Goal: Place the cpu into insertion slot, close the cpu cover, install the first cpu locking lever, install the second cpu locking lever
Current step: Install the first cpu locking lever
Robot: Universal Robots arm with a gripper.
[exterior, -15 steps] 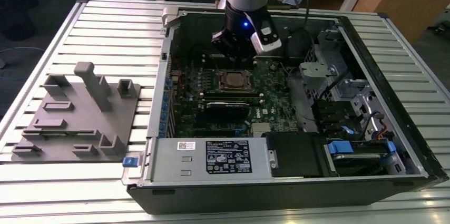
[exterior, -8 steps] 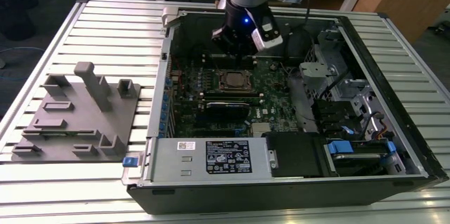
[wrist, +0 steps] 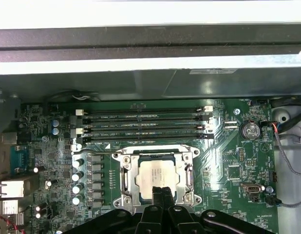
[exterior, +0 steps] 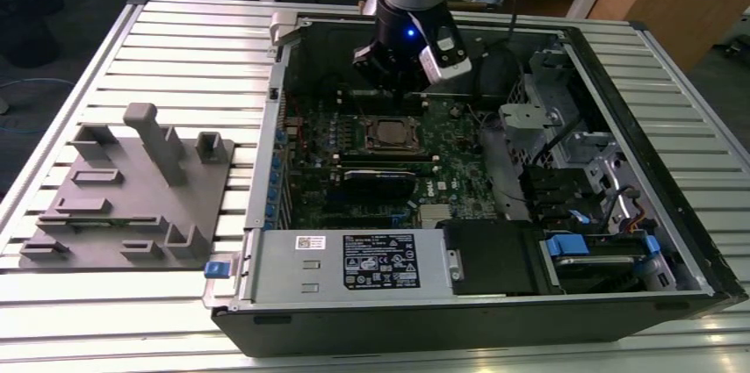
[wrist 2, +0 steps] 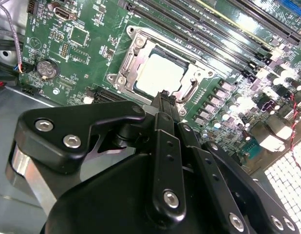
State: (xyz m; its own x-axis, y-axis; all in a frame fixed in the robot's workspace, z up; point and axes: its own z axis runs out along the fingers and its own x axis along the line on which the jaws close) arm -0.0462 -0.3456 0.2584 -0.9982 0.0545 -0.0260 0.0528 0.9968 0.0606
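Observation:
The cpu lies flat in the insertion slot, its pale metal top showing through the window of the cpu cover. That silvery cover frame lies down over the chip. A thin wire lever runs along one side of the socket. In both wrist views my gripper hovers just off the socket's edge with its two black fingers pressed together and nothing between them. Seen from the exterior view, the gripper hangs inside the open computer case, just behind the socket.
Long black memory slots run beside the socket, and a coin battery sits on the board. The case walls, a labelled power supply and drive bays ring the board. A grey fixture block stands at the exterior view's left.

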